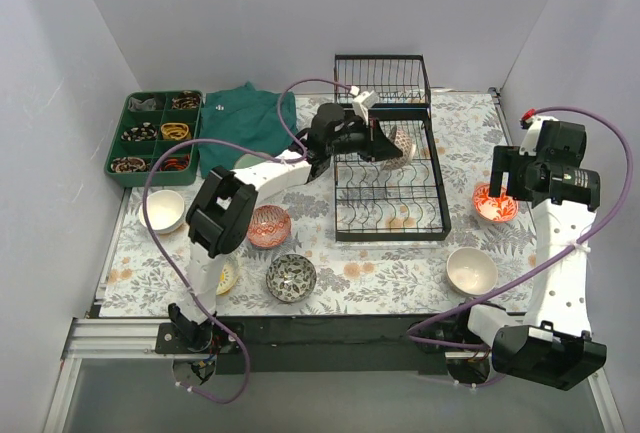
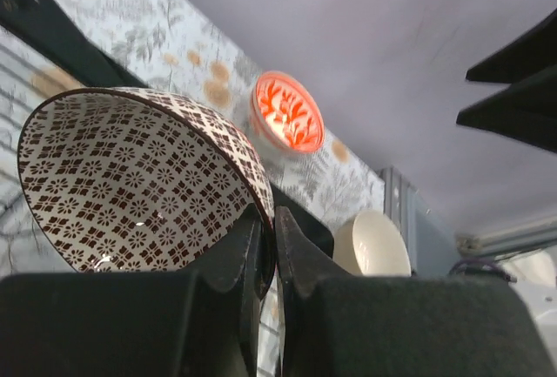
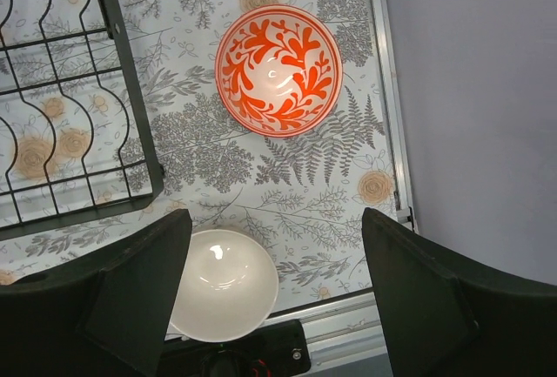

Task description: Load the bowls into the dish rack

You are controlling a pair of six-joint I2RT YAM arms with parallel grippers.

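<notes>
The black wire dish rack stands mid-table. My left gripper is over the rack, shut on the rim of a brown-patterned bowl, which it holds tilted above the tines. In the left wrist view the gripper pinches the bowl by its rim. My right gripper is open and empty above a red-orange bowl, which lies ahead of the gripper in the right wrist view. A cream bowl sits near the front right and shows in the right wrist view.
Left of the rack lie a red-patterned bowl, a black-white bowl, a cream bowl and a yellow-sun bowl half hidden by the left arm. A green compartment tray and green cloth sit at the back left.
</notes>
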